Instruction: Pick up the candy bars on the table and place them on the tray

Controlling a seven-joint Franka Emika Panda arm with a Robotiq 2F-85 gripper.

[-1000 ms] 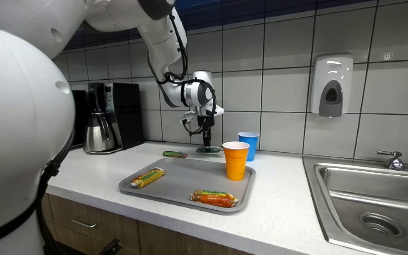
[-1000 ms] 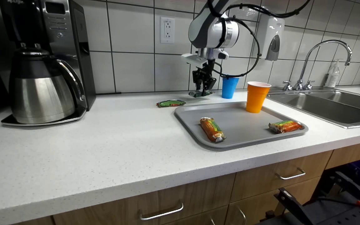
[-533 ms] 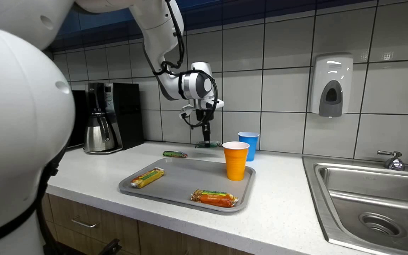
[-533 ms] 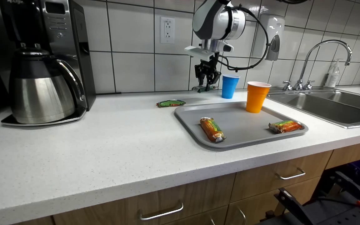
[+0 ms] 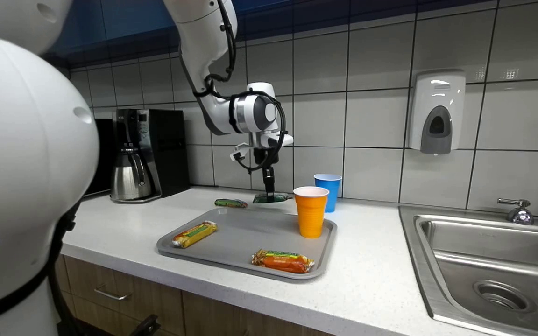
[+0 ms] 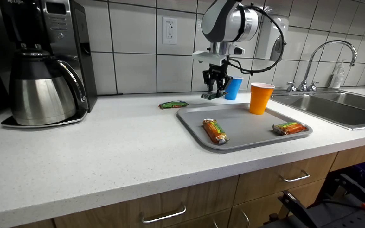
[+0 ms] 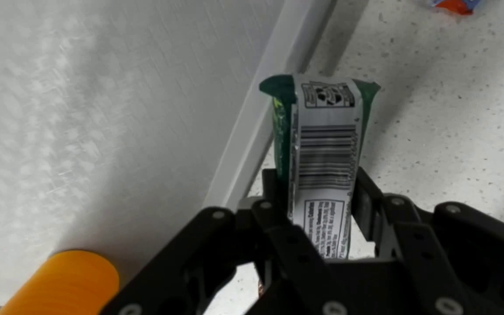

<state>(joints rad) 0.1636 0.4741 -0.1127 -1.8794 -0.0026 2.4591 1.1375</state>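
**My black pincer (image 7: 316, 186) holds a dark green wrapped candy bar (image 7: 325, 148) near the flat grey rectangular tray (image 5: 243, 233)**

From the left in an exterior view, I have a steel-and-black carafe (image 5: 131, 179) in a black coffee maker (image 5: 171, 149). Next comes the tray on the white speckled desk (image 5: 367, 270), a yellow-orange wrapped candy bar (image 5: 194, 234) lying in its left part. Beyond the tray's back edge, a bright green wrapped candy bar (image 5: 230, 203) lies on the desk. To its right my pincer is closed on the dark green bar's two sides, off the desk. Farther right, the tray bears a wider orange-red wrapped packet (image 5: 282, 261) at its front right corner and an upright orange plastic cup (image 5: 311, 214). A blue plastic cup (image 5: 333, 190) stands on the desk behind, left of a stainless-steel sink (image 5: 424, 261).

I cannot see to the bottom of either cup, nor into the carafe. In the wrist view the orange cup is cut off, my pincer hides the held bar's lower end, and a blue-and-red scrap (image 7: 456, 6) is too cropped to identify.

Against half a second ago, pincer and held bar have shifted in both exterior views; the other bars have not moved.
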